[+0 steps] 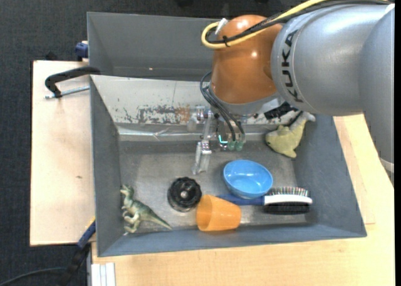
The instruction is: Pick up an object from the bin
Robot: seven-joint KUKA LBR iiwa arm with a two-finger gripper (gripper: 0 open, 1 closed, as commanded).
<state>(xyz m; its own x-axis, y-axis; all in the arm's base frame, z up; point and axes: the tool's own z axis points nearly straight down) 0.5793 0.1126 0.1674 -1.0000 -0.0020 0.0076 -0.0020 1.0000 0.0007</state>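
Note:
My gripper [202, 163] hangs over the middle of the bin floor, below the arm's orange cover, with nothing seen in it. A black round knob-like disc [184, 193] lies just in front of it, slightly to the left. To its right sits a blue bowl [248, 177], open side up. An orange cup [217, 214] lies on its side in front of the bowl, touching the black disc.
A black-and-white brush [286, 198] lies against the bowl's right front. A green toy dinosaur [136, 211] lies in the front left corner. A pale yellow soft lump [286, 139] rests against the right wall. The arm reaches in from the upper right.

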